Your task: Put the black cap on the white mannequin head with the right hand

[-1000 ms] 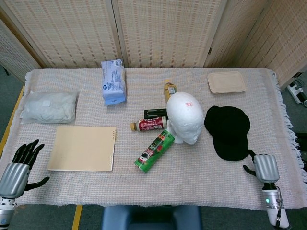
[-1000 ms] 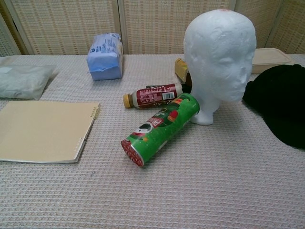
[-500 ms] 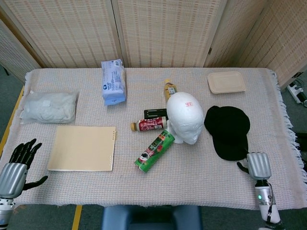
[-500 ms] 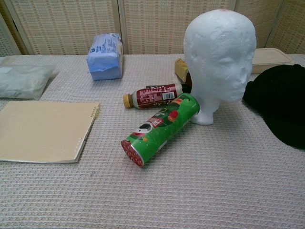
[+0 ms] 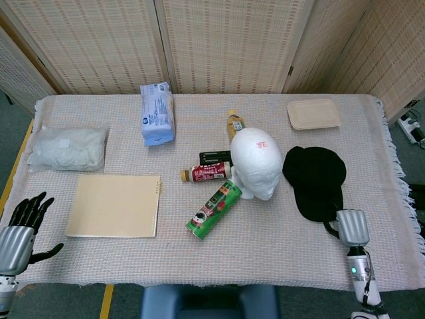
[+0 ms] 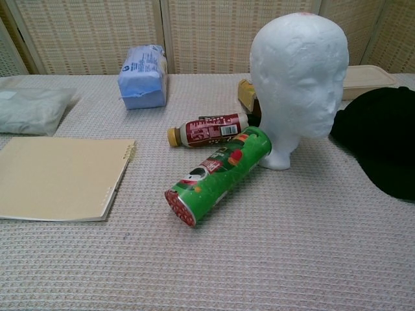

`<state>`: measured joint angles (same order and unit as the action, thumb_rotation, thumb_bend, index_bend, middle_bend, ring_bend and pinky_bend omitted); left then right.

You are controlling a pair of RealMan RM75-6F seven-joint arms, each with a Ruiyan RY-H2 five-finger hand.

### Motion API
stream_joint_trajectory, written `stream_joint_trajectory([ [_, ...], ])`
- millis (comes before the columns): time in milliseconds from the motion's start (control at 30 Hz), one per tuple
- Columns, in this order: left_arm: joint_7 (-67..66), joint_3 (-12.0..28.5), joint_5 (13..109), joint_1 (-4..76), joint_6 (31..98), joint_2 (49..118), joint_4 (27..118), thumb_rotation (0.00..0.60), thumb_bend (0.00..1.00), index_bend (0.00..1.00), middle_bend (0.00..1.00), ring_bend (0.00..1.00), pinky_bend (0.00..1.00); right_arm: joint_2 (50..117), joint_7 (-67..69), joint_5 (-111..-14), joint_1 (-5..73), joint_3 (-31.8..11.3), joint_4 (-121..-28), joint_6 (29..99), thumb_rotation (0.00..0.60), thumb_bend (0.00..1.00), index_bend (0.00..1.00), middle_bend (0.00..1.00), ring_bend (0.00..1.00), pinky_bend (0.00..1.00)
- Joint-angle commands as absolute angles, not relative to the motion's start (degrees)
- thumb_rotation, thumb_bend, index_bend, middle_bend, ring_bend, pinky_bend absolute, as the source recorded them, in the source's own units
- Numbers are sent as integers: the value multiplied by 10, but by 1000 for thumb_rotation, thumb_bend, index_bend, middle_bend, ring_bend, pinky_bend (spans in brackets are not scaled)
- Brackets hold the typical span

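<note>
From the head view, the right hand (image 5: 351,228) sits at the near right edge of the table (image 5: 279,226), its silver back facing up, right at the near brim edge of the black cap (image 5: 315,181); its fingers are hidden under the back of the hand, so whether they are apart or closed on the brim cannot be told. The left hand (image 5: 20,229) hangs off the near left corner, dark fingers (image 5: 30,207) spread apart and holding nothing. The black cap lies flat on the cloth just right of the white mannequin head (image 5: 256,163), which stands upright near the middle. A green snack tube (image 5: 214,209) lies on its side against the head's base, with a red-labelled bottle (image 5: 207,173) beside it and a yellow-labelled bottle (image 5: 234,122) behind. A closed beige lunch box (image 5: 313,113) sits at the far right; its contents cannot be seen. A blue tissue pack (image 5: 157,113), a clear bag of white material (image 5: 66,147) and a tan notebook (image 5: 115,205) lie to the left. In the chest view neither hand shows. The white mannequin head (image 6: 300,78) faces right, the black cap (image 6: 382,138) just beside it at the frame's right edge. The green snack tube (image 6: 219,174) points its red end cap toward the camera, lid on, and the red-labelled bottle (image 6: 207,130) lies capped behind it.
</note>
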<state>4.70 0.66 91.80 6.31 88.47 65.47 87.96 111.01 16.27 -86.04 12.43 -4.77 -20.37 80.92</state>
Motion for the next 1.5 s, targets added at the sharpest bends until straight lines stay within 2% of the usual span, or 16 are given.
stream_joint_trajectory([
  [33, 47, 7, 918, 63, 885, 654, 879, 600, 174, 46, 0, 0, 43, 1113, 164, -859, 126, -48, -200, 807, 600, 200, 468, 1000, 1000, 1000],
  [433, 47, 10, 907, 64, 876, 650, 885, 600, 173, 45, 0, 0, 43, 1127, 174, -850, 132, -54, -187, 802, 600, 204, 440, 1000, 1000, 1000],
  [633, 49, 15, 905, 63, 881, 652, 883, 600, 173, 46, 0, 0, 43, 1134, 185, -844, 140, -61, -185, 799, 600, 272, 450, 1000, 1000, 1000],
  [867, 46, 21, 903, 59, 895, 654, 880, 600, 173, 44, 0, 0, 43, 1134, 208, -834, 149, -75, -190, 809, 600, 349, 541, 1000, 1000, 1000],
  [1067, 46, 27, 901, 57, 903, 658, 877, 600, 174, 16, 0, 0, 43, 1123, 233, -820, 157, -96, -210, 832, 600, 351, 588, 1000, 1000, 1000],
  [1300, 52, 31, 900, 55, 911, 658, 878, 600, 173, 11, 0, 0, 44, 1106, 272, -797, 170, -135, -244, 872, 600, 352, 716, 1000, 1000, 1000],
  [1500, 52, 30, 902, 55, 911, 658, 877, 600, 173, 10, 0, 0, 44, 1084, 272, -790, 172, -146, -274, 881, 600, 351, 774, 1000, 1000, 1000],
])
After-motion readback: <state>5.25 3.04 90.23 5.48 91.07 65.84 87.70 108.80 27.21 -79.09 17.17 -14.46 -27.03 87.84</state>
